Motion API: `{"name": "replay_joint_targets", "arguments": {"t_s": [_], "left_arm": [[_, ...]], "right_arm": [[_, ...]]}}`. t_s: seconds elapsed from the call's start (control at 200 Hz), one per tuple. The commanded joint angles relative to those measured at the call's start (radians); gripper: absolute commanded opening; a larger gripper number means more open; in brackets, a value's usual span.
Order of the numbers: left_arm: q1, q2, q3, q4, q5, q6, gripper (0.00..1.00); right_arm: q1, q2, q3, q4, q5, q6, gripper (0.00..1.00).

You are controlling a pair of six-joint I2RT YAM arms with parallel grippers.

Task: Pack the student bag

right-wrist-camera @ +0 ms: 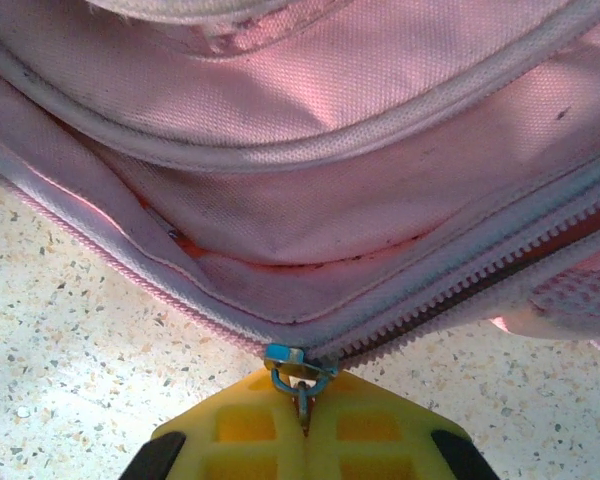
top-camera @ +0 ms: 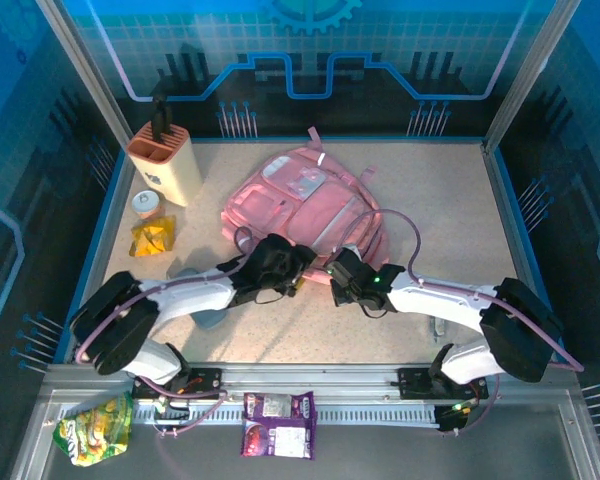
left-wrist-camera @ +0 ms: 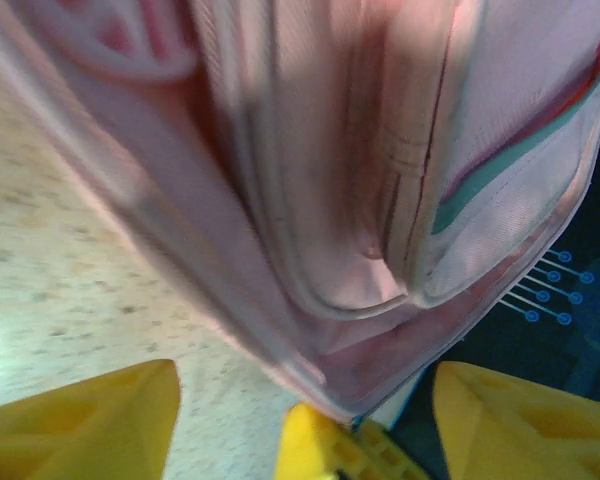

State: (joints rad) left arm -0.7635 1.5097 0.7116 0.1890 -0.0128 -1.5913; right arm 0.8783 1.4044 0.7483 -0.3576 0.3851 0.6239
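Note:
The student bag [top-camera: 305, 195], a large pink backpack, lies flat in the middle of the table. My right gripper [top-camera: 335, 272] is at its near edge. In the right wrist view the right gripper [right-wrist-camera: 305, 400] is shut on the small metal zip pull [right-wrist-camera: 302, 385], which hangs from a blue slider [right-wrist-camera: 290, 358]; to the right of the slider the zip teeth stand apart. My left gripper [top-camera: 298, 262] sits just left of it. Its yellow fingers [left-wrist-camera: 80, 420] stand wide apart with nothing between them. The bag's pink fabric [left-wrist-camera: 360, 200] looms close ahead of the left gripper [left-wrist-camera: 305, 385].
A cream and orange holder [top-camera: 165, 160] with a black handle stands at the back left. In front of it are a small jar [top-camera: 148, 204] and a yellow packet [top-camera: 152, 238]. A green snack bag [top-camera: 97, 428] and a purple packet [top-camera: 278, 424] lie on the near ledge.

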Motion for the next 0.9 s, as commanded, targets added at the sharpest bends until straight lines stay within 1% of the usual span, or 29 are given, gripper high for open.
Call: {"name": "replay_joint_targets", "arguments": {"t_s": [0.0,0.075,0.16,0.215,0.315,0.365,0.4,0.51,0.645,0.775,0.82,0.895], "left_arm": [[-0.029,0.096,0.034,0.112,-0.039,-0.126,0.64],[-0.049,0.143,0.04,0.126,-0.049,-0.165,0.62],[-0.06,0.172,0.043,0.131,-0.051,-0.188,0.57],[-0.062,0.18,0.048,0.118,-0.068,-0.188,0.49],[-0.058,0.177,0.042,0.099,-0.083,-0.188,0.3],[-0.053,0.163,0.029,0.094,-0.092,-0.182,0.22],[-0.045,0.149,0.02,0.091,-0.092,-0.167,0.16],[-0.011,0.095,0.001,0.058,-0.067,-0.11,0.0],[0.026,0.011,-0.017,0.009,-0.024,-0.015,0.0],[0.035,-0.057,-0.018,-0.067,-0.002,0.079,0.0],[0.043,-0.078,-0.02,-0.09,0.004,0.113,0.0],[0.084,-0.114,-0.016,-0.155,0.031,0.2,0.0]], "right_arm": [[0.016,0.02,0.042,-0.016,0.01,0.001,0.0],[0.015,0.024,0.055,-0.024,0.015,0.002,0.0],[0.016,0.022,0.064,-0.033,0.025,0.002,0.0],[0.016,0.022,0.067,-0.034,0.026,0.003,0.0],[0.015,0.027,0.073,-0.051,0.04,0.005,0.0],[0.017,0.025,0.076,-0.075,0.06,0.01,0.0],[0.015,0.02,0.076,-0.091,0.079,0.011,0.0],[-0.007,-0.002,0.052,-0.127,0.132,0.004,0.0],[-0.088,-0.042,0.02,-0.136,0.143,-0.038,0.0],[-0.163,-0.069,0.029,-0.144,0.152,-0.083,0.0],[-0.181,-0.076,0.039,-0.154,0.154,-0.094,0.0],[-0.19,-0.087,0.05,-0.179,0.175,-0.112,0.0]]}}
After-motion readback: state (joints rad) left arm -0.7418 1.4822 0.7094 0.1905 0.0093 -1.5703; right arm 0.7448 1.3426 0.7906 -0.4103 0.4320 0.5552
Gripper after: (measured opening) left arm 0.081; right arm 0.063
